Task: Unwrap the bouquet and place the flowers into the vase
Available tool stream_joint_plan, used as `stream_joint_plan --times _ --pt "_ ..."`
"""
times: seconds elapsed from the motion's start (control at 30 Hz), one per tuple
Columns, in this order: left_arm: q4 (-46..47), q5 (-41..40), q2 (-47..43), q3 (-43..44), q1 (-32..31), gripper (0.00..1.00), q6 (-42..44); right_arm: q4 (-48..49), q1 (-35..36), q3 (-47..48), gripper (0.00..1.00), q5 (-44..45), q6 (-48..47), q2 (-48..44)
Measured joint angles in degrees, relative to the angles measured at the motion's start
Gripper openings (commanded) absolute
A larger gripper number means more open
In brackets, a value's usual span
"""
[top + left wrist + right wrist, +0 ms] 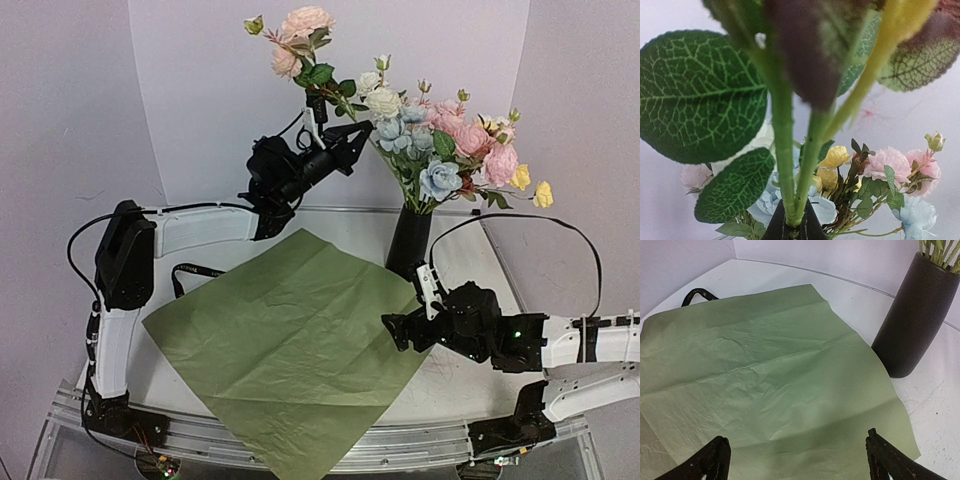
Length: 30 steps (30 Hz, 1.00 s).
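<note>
Overhead, left claw (794, 227) clenches rose stems (782, 150); right claw (795, 450) gapes wide, empty, above green paper (765, 365).

The paper (290, 340) is green, the vase (408, 245) matte black, the flowers (440, 178) pink, blue (some yellow).

Setting was a robotics lab cell: white worktop (170, 385), plain white backdrop panels (200, 100), aluminium rail (400, 450), two cabled arms (125, 260) bolted on.

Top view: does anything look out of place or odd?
The paper lies spread open, its near corner past the table's front edge; the ribbon lies loose at its far edge. The left gripper holds a rose bunch outside the vase.
</note>
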Motion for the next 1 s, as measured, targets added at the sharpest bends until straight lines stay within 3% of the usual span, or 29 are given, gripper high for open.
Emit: stream_joint_plan --times 0.57,1.0 --pt "0.88 -1.57 7.16 6.08 -3.78 0.0 12.93 0.44 0.0 -2.01 0.97 1.35 -0.03 -6.22" --pt "0.65 -1.39 12.58 8.85 -5.05 0.0 17.67 0.41 0.0 -2.62 0.98 1.83 -0.02 -7.61"
